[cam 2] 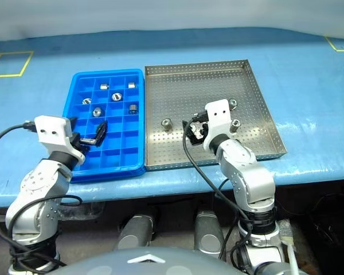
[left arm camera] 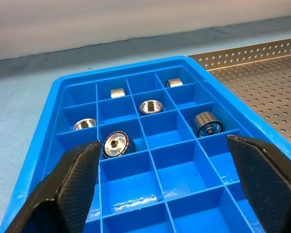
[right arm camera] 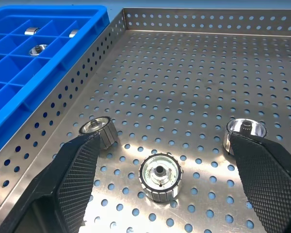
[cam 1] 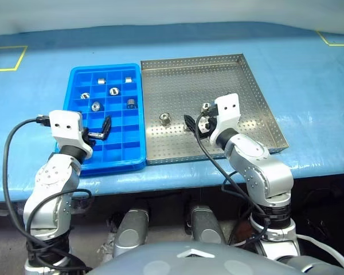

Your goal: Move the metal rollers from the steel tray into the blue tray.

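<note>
our right gripper (right arm camera: 160, 194) holds its fingers spread wide and empty, low over the steel tray (cam 1: 229, 74), with one metal roller (right arm camera: 160, 177) lying between the fingertips and two more rollers just beside them. our left gripper (left arm camera: 169, 189) is also wide open and empty above the blue tray (cam 1: 74, 77), where six rollers already sit in far compartments. we judge a pickup is in hand: lower, close on the centre roller, then lift over both rims. near compartments stay free.
</note>
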Available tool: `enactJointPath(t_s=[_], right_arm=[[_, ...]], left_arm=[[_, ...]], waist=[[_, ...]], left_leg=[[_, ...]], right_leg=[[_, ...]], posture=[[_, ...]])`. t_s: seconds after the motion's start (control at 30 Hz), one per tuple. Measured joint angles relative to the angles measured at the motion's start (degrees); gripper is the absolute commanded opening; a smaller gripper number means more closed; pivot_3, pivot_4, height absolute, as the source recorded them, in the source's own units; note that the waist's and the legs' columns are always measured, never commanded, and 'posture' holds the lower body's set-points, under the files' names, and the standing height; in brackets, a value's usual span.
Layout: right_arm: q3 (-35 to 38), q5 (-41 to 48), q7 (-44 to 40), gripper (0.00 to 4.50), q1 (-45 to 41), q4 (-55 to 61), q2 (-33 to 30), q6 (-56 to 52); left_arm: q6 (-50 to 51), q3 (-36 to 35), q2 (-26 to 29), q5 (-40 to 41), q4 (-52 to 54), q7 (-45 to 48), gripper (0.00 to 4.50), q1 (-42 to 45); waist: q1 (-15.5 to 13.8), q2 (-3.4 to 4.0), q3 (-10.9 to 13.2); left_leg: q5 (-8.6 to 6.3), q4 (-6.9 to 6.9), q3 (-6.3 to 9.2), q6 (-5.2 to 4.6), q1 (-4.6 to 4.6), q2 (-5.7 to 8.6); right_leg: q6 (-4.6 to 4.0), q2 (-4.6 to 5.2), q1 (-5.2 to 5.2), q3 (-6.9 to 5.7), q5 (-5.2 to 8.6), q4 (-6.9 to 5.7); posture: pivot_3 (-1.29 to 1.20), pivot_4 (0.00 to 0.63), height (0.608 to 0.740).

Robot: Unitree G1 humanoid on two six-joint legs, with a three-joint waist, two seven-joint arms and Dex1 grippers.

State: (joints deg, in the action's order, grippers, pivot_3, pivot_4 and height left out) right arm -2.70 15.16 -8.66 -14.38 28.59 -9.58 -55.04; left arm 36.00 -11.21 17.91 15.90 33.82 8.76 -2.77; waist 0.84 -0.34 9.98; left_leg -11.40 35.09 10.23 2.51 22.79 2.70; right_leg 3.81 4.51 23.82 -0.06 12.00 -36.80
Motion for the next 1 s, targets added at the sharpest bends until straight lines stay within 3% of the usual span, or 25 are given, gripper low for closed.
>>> enactJointPath(t_s=[0.27, 0.57, 0.87, 1.0], right_arm=[[0.7, -0.2, 1.5, 4.46, 0.5, 1.6, 0.7, -2.0], [-3.7, -1.5, 2.5, 4.46, -2.0, -1.0, 2.5, -2.4], [-4.2, -1.6, 0.3, 4.46, -2.5, -2.5, 0.1, -1.3], [-3.3, -1.4, 0.0, 4.46, -1.8, -0.6, -0.8, -1.3]], left_arm=[[-2.2, 0.9, -0.2, -1.8, -2.6, -0.5, 4.5, 1.9], [-3.2, -2.1, -1.1, -1.0, -1.8, -0.3, 4.5, -0.4], [-2.6, -2.3, -1.4, -0.5, 0.0, -0.1, 4.5, -1.5], [-2.5, -0.3, 0.9, 0.0, -1.3, 2.7, 4.5, 1.3]], waist=[[1.0, 0.0, 0.0], [0.6, -0.01, 0.0], [-0.1, -0.02, 0.0], [0.1, -0.01, 0.0]], left_leg=[[-0.03, 0.0, -0.14, -0.03, -0.03, -0.05], [-0.07, 0.0, -0.19, -0.07, -0.04, -0.06], [-0.08, 0.04, -0.22, -0.06, -0.04, -0.06], [-0.08, 0.02, -0.24, -0.06, -0.03, -0.07]], right_leg=[[0.01, -0.01, 0.03, 0.05, -0.01, -0.01], [0.01, -0.02, 0.05, 0.09, -0.01, 0.0], [0.02, -0.01, 0.03, 0.09, -0.01, 0.0], [0.02, -0.02, 0.04, 0.1, -0.01, 0.0]], posture=[[-0.02, 0.15, 0.74], [0.07, 0.15, 0.74], [0.0, 0.15, 0.74], [0.0, 0.15, 0.74]])
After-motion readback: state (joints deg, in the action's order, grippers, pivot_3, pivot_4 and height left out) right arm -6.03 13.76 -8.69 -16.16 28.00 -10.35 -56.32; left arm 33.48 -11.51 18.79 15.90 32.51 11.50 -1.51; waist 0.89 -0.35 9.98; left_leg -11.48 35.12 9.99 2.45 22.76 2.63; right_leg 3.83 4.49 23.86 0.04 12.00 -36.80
